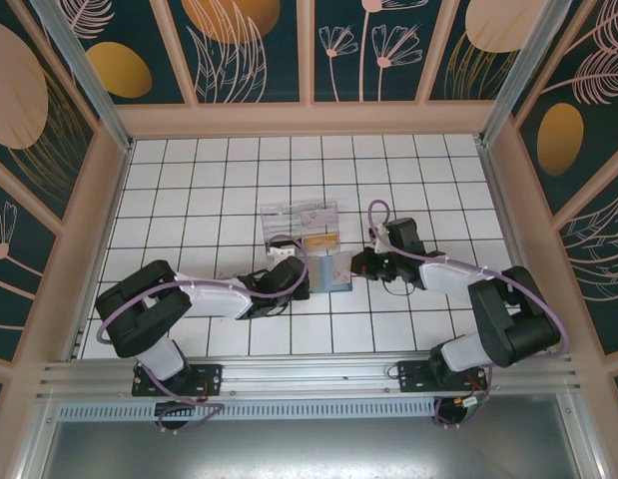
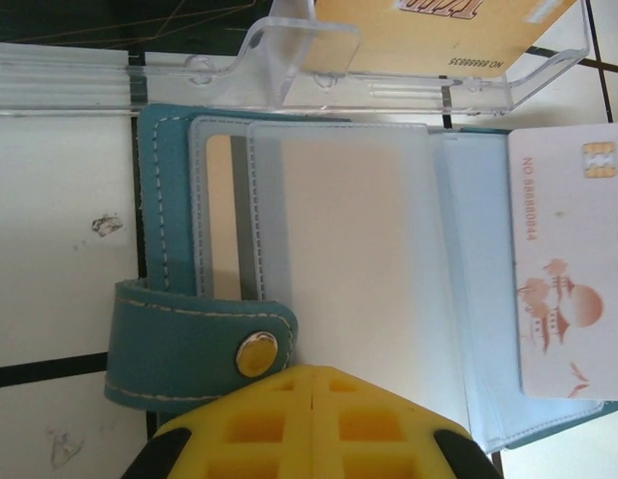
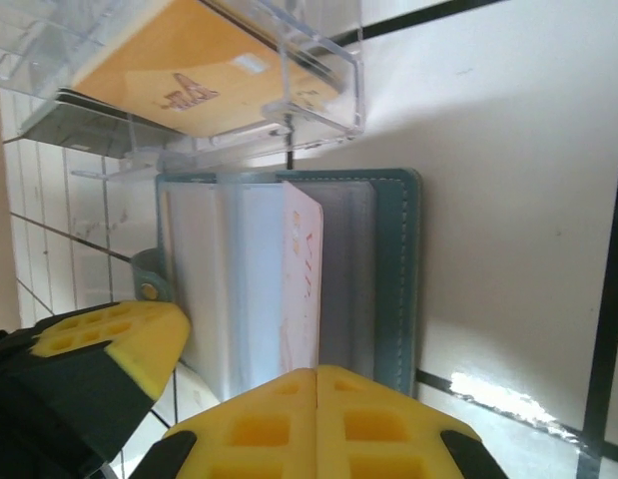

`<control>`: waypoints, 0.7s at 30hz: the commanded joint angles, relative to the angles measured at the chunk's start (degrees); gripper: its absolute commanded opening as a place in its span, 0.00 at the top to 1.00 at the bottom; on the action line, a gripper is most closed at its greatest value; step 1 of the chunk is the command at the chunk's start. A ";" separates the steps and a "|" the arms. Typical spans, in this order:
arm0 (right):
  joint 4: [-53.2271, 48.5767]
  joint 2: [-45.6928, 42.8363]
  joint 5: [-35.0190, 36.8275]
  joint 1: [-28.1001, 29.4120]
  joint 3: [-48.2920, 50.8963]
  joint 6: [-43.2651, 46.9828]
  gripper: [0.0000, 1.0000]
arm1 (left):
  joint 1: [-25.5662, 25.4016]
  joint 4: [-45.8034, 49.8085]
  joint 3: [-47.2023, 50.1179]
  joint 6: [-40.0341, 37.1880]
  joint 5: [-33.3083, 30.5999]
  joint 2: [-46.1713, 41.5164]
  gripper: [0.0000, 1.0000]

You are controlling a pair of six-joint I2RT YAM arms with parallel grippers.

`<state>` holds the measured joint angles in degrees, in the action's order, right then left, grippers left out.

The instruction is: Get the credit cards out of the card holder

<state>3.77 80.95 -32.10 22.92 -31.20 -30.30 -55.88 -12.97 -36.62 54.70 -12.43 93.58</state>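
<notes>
Now open card holder [image 1: 330,271] lies between left hand [image 1: 306,276], right hand [image 1: 355,266].

The card holder [image 2: 169,200] lies open on the white tiled surface [image 2: 59,230]. Its outer cover is teal with pale stitching. A teal strap [image 2: 179,344] with 1 brass snap [image 2: 257,354] folds across the near left corner. Frosted grey-blue sleeves [image 2: 348,259] fan across the middle. A white card [image 2: 568,269] with red print and a gold chip [image 2: 599,160] sits over the right side of the holder. A clear box [image 2: 289,70] lies just beyond the holder, and 1 orange card [image 2: 428,30] is inside it. The left fingers [image 2: 310,391], 2 yellow pads, meet with no gap at the sleeves' near edge.
</notes>
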 commanded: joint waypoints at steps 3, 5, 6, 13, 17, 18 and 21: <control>-5.14 -6.24 4.12 -0.03 -0.97 1.52 1.00 | 0.25 2.92 1.44 -1.23 1.02 -6.95 0.99; -7.44 -8.23 5.82 0.50 -2.56 2.55 1.00 | 0.24 2.63 1.60 -2.47 0.82 -10.97 0.84; -8.76 -9.12 7.03 1.15 -3.69 3.38 1.00 | 0.24 2.29 1.93 -3.10 0.67 -13.27 0.73; -17.69 -9.50 23.16 11.92 -16.19 12.55 1.00 | 0.25 1.48 9.18 -3.78 -5.15 -29.65 0.13; -23.00 -5.54 33.29 18.93 -25.14 20.20 1.00 | 0.24 1.30 15.70 -3.15 -9.19 -41.08 0.01; -24.36 -4.02 36.57 20.68 -27.07 22.56 1.00 | 0.24 1.50 16.95 -3.30 -9.84 -44.02 0.01; -27.77 0.48 45.81 25.68 -32.91 31.14 1.00 | 0.24 2.36 20.71 -3.36 -11.46 -51.81 0.01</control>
<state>-17.34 77.84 1.17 45.30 -60.12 -9.82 -55.86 -11.46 -18.39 51.70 -20.25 46.89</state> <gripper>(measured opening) 0.066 0.986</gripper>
